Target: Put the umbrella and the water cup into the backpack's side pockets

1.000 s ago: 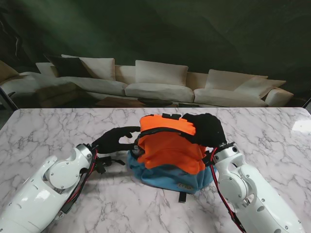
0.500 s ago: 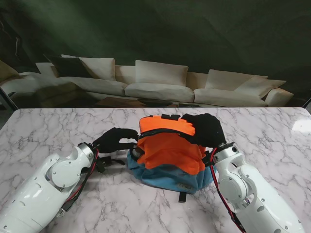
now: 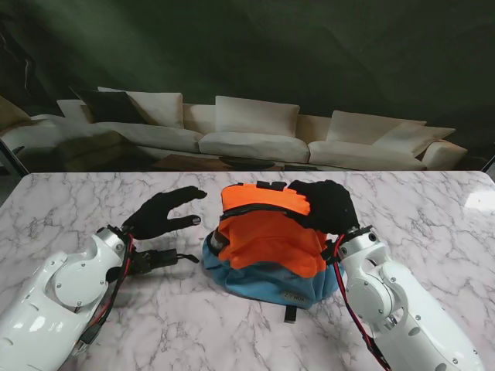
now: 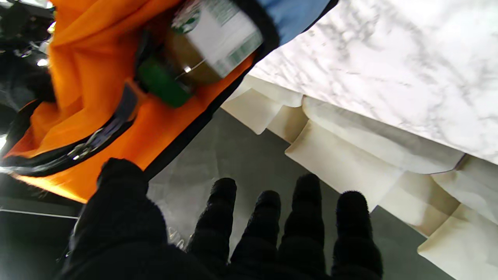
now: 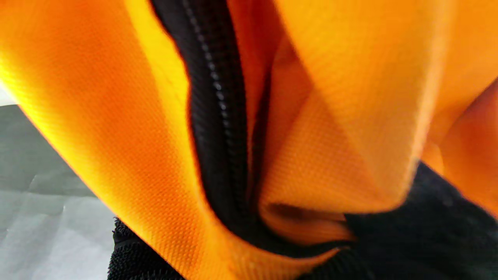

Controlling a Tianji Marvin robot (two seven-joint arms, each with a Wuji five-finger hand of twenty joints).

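**Stand view: left hand open beside backpack, right hand on its top**

Stand camera is showing the orange-and-blue backpack (image 3: 267, 247) lying on the marble table (image 3: 77, 201). The left hand (image 3: 161, 214) is hovering just beside it, fingers (image 4: 307, 217) spread and holding nothing. The water cup (image 4: 212, 39) is sitting in the side pocket. The right hand (image 3: 329, 205) is gripping the backpack's top. The umbrella is showing on the table, left of the backpack.
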